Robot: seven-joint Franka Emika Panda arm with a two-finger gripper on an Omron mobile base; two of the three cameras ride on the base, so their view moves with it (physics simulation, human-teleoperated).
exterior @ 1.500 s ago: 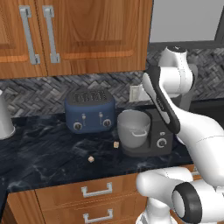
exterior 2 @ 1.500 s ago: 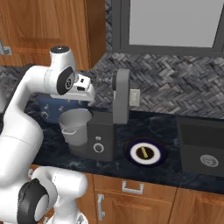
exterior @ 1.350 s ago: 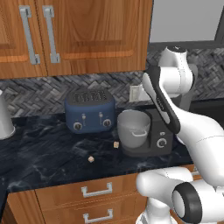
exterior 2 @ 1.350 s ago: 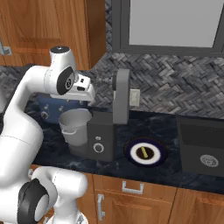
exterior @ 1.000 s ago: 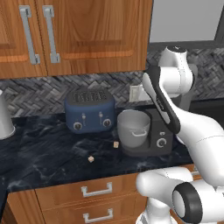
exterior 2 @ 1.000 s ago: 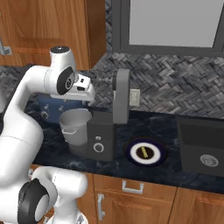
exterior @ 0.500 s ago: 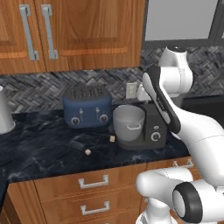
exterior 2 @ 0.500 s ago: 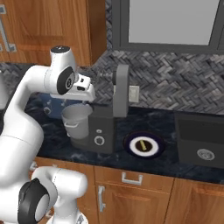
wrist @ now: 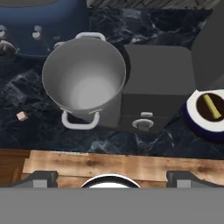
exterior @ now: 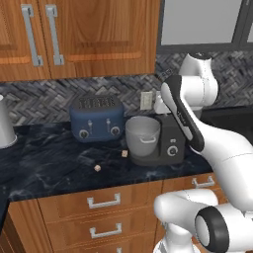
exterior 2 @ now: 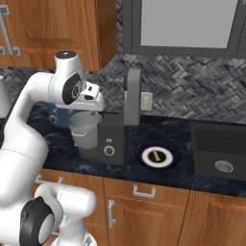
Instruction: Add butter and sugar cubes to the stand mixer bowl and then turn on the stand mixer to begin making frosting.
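At the far left edge of the left base view a pale kettle (exterior: 5, 126) stands on the dark marbled tabletop (exterior: 44, 165), and right of it, at mid-frame, sits the navy toaster (exterior: 96, 120) against the herringbone backsplash. In front of the toaster two sugar cubes lie apart on the tabletop, one (exterior: 98, 168) toward the front edge and the other (exterior: 124, 154) just left of the stand mixer bowl (exterior: 143, 137). The bowl is upright and looks empty, its small handle facing the front, seated on the base of the dark grey stand mixer (exterior: 167, 143), whose round knob (exterior: 172, 151) shows on the front of the base. In the right base view the mixer's head (exterior 2: 132, 96) is tilted up above the bowl. Further right in that view a dark round plate (exterior 2: 157, 157) rests on the tabletop with the butter (exterior 2: 155, 157) lying on it, well apart from the bowl. In the hand view the end effector (wrist: 110, 177) hangs above the bowl and the tabletop's front edge, its fingertips (wrist: 40, 177) set wide apart at the bottom corners and holding nothing.
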